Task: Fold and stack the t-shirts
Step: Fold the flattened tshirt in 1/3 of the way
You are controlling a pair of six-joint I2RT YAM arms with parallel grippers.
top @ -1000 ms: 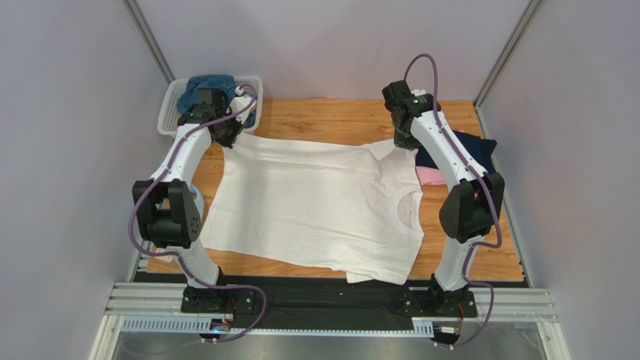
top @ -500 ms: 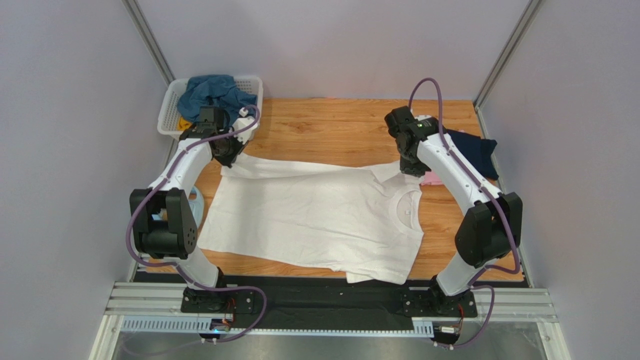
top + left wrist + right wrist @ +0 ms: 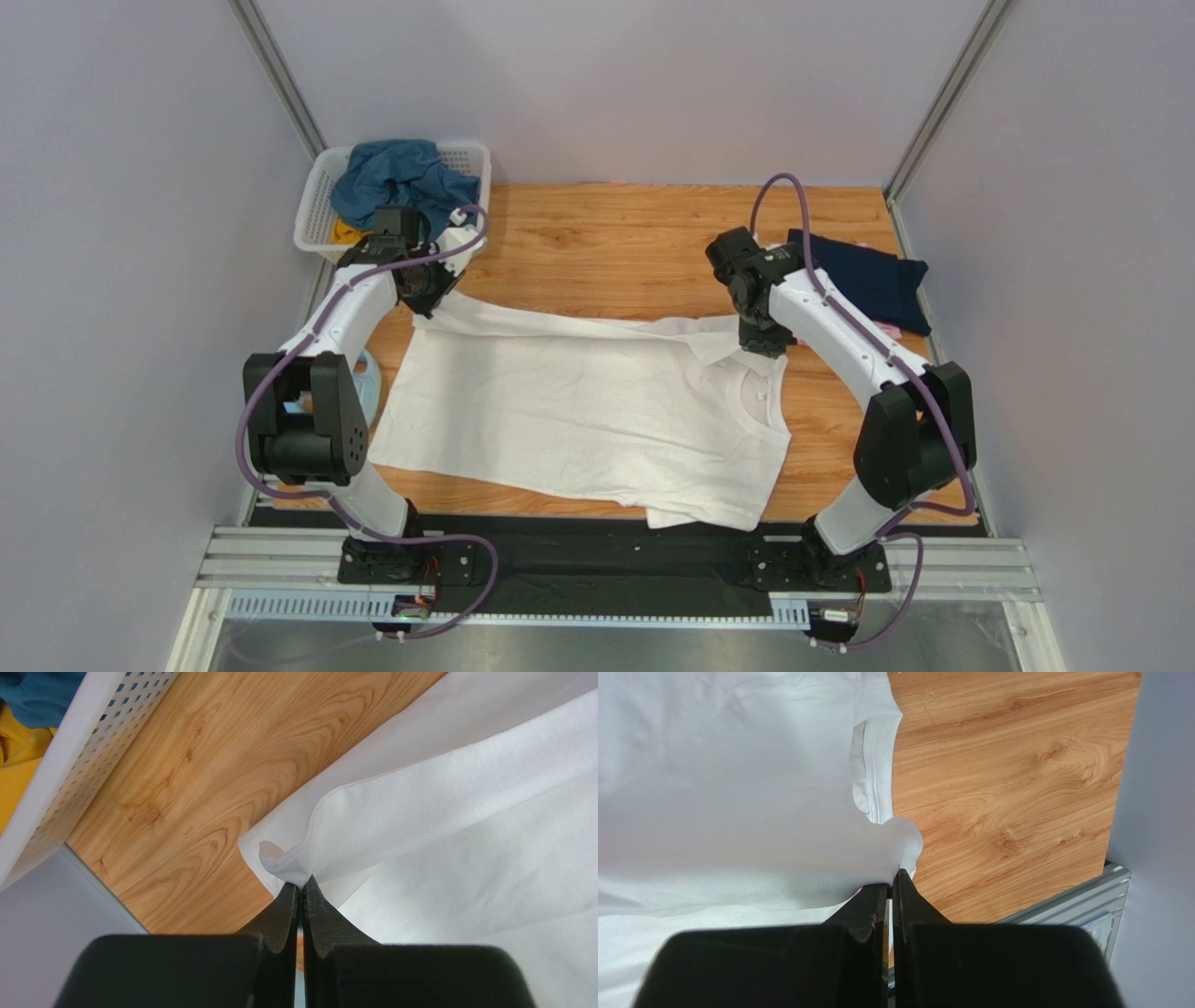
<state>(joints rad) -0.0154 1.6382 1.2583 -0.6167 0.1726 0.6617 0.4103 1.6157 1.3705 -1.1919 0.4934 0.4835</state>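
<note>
The left gripper (image 3: 302, 890) clamps a far corner of the white t-shirt (image 3: 589, 413). The right gripper (image 3: 892, 882) pinches its far edge

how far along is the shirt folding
Done: a navy shirt lies at the right of the table. In hand: left gripper and right gripper each shut on the far edge of the white t-shirt, first fold barely begun. Left: finishing it, plus the teal shirt and yellow shirt in the basket.

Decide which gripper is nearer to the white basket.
Left. The left gripper pinches the white t-shirt's far corner just in front of the basket. The right gripper grips the same shirt near its collar, across the table from the basket.
</note>
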